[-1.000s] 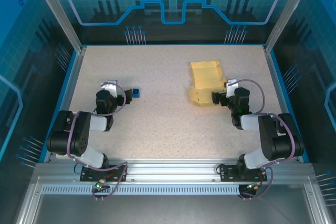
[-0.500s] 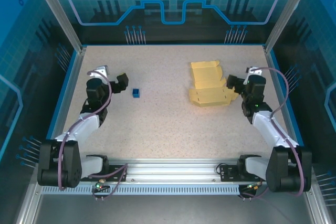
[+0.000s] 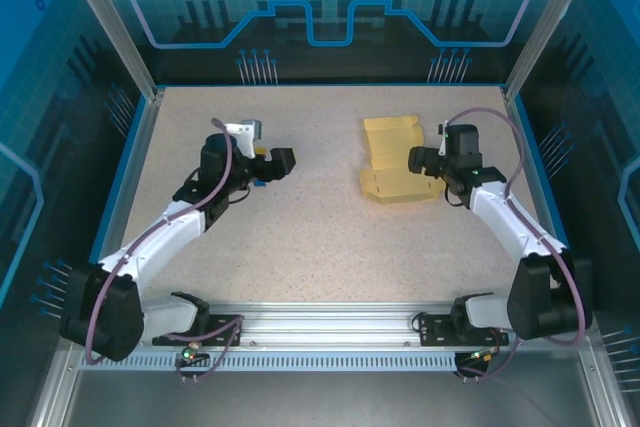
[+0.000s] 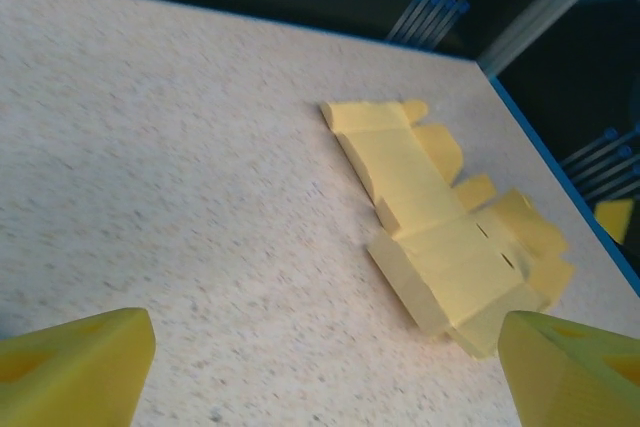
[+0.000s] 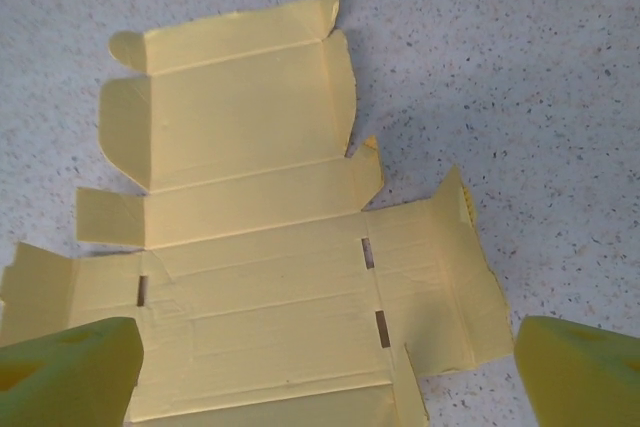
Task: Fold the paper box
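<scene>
The right gripper (image 3: 421, 161) hangs with its 2 yellow fingers (image 5: 70, 372) spread wide and nothing between them, over the right side of the paper box (image 5: 260, 247). The paper box lies unfolded and mostly flat on the speckled table (image 3: 300, 247), right of centre, with a few flaps lifted. The left gripper (image 3: 272, 169), also spread and empty, hovers well apart to the left, facing the paper box.

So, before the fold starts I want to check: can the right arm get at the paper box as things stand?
Probably yes: the right gripper hangs open just over the paper box, which lies unfolded, with nothing between them.
</scene>
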Available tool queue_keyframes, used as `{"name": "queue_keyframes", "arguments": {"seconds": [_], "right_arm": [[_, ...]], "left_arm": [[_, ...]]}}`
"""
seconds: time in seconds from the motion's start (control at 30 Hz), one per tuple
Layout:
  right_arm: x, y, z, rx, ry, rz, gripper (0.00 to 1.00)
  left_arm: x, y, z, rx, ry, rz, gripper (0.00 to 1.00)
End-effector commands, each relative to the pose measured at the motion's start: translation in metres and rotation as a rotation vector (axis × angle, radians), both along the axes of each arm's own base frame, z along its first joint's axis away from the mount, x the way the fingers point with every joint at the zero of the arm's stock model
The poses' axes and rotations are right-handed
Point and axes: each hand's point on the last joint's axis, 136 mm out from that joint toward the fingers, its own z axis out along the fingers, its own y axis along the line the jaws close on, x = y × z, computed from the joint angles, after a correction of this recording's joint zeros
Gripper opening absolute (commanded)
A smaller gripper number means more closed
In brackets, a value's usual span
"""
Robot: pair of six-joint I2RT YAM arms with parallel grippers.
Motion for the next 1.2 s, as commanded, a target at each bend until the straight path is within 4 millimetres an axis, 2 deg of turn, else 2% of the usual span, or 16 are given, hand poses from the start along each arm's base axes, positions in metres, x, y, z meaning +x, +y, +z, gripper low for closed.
{"name": "queue_keyframes", "arguments": {"seconds": [0.0, 0.13, 0.23, 0.3, 0.43, 0.53, 0.7, 0.83, 1.0, 1.17], "right_arm": [[-0.008, -0.009, -0.009, -0.019, 0.091, -0.022, 0.93], [-0.021, -0.015, -0.029, 0.015, 0.173, -0.086, 0.89], [-0.034, -0.028, -0.049, 0.126, 0.219, -0.144, 0.85], [-0.041, -0.03, -0.064, 0.229, 0.232, -0.167, 0.81], [-0.039, -0.011, -0.085, 0.307, 0.271, -0.143, 0.73], [-0.035, -0.01, -0.101, 0.332, 0.288, -0.178, 0.64], [-0.032, -0.015, -0.117, 0.331, 0.291, -0.231, 0.5], [-0.031, -0.017, -0.124, 0.332, 0.282, -0.251, 0.46], [-0.024, -0.01, -0.122, 0.381, 0.22, -0.239, 0.27], [-0.019, -0.017, -0.107, 0.357, 0.138, -0.251, 0.14]], "left_arm": [[-0.011, -0.032, -0.01, -0.009, 0.095, -0.076, 0.89], [-0.019, -0.058, -0.015, 0.032, 0.096, -0.122, 0.89], [-0.021, -0.062, -0.022, 0.05, 0.107, -0.122, 0.89], [-0.02, -0.063, -0.026, 0.05, 0.119, -0.12, 0.89], [-0.018, -0.066, -0.031, 0.051, 0.135, -0.123, 0.89], [-0.018, -0.068, -0.029, 0.049, 0.136, -0.129, 0.89], [-0.021, -0.066, -0.026, 0.051, 0.131, -0.124, 0.89], [-0.023, -0.066, -0.026, 0.05, 0.13, -0.125, 0.89], [-0.023, -0.066, -0.024, 0.048, 0.127, -0.124, 0.89], [-0.023, -0.063, -0.023, 0.053, 0.124, -0.111, 0.89]]}}
